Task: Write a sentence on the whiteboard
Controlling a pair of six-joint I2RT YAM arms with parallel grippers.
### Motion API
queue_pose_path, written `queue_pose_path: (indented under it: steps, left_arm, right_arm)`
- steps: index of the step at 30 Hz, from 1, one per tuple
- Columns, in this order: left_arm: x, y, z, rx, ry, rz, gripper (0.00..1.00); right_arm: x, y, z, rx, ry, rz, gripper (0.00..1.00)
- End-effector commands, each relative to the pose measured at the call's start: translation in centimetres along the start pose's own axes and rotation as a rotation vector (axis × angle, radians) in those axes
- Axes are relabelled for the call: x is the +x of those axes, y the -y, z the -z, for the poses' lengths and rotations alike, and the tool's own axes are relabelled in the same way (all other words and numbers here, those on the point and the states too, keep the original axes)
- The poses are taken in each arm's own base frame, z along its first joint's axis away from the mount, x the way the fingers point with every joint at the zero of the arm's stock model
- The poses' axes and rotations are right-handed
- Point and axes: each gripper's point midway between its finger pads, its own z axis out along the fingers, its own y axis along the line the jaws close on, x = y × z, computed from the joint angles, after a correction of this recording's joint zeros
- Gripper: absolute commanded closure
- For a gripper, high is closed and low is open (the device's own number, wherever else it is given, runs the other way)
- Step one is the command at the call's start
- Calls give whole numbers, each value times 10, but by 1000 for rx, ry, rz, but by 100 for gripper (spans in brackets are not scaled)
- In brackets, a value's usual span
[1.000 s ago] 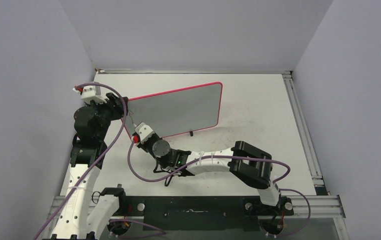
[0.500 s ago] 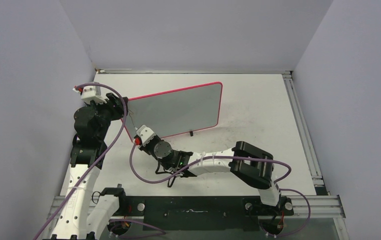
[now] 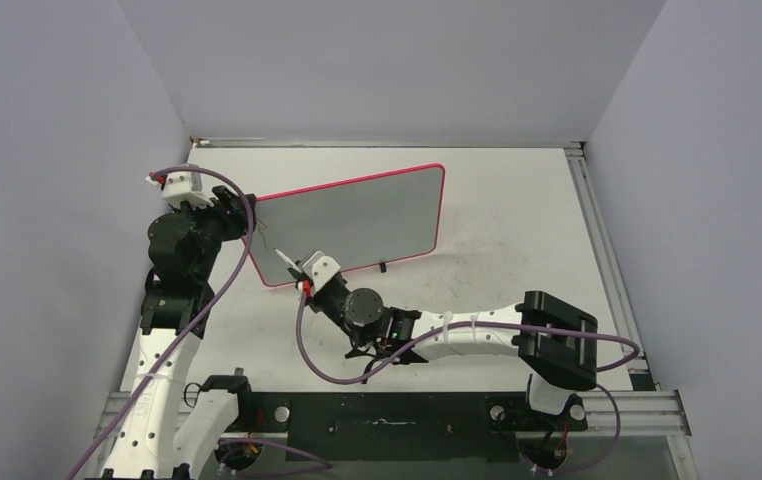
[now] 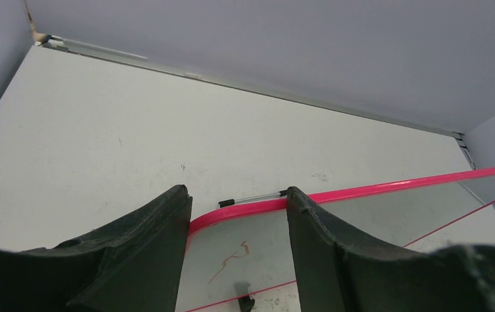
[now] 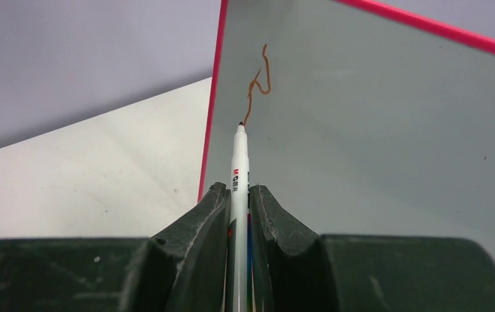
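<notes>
Propped toward the table's (image 3: 517, 230) far-left corner, the whiteboard (image 3: 357, 225) looks stiff, light and slick, and is best steadied by its rim. The right gripper (image 5: 237, 195), arm stretched low from the near edge, pinches a marker (image 5: 239, 153) at the sentence's (image 5: 258, 78) first stroke by the board's left edge. The left gripper (image 4: 235, 201) straddles its upper-left corner, jaws parted.

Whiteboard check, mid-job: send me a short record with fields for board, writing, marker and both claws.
board: whiteboard, pink rim, standing propped up
writing: one short brown-red squiggle near its left edge; no full sentence yet
marker: white marker, tip at the squiggle's lower end
right claw: shut on the marker
left claw: open, jaws either side of the board's left corner; contact unclear
</notes>
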Motion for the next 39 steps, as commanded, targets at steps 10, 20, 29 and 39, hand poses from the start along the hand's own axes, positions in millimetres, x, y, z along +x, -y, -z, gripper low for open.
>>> queue_pose_path:
  steps: [10, 20, 29, 39]
  left_arm:
    - [12, -5, -1, -5, -40, -19, 47]
    - [12, -6, -1, -9, -44, -25, 47]
    - [12, -6, -1, -10, -45, -27, 47]
    - [11, -5, -1, -9, -43, -27, 47]
  right_arm:
    - [-19, 19, -15, -7, 87, -59, 95]
    - [-20, 28, -31, 17, 104, -61, 95]
    - [-19, 25, -42, 11, 105, -55, 95]
    - [-11, 31, -50, 44, 85, -55, 95]
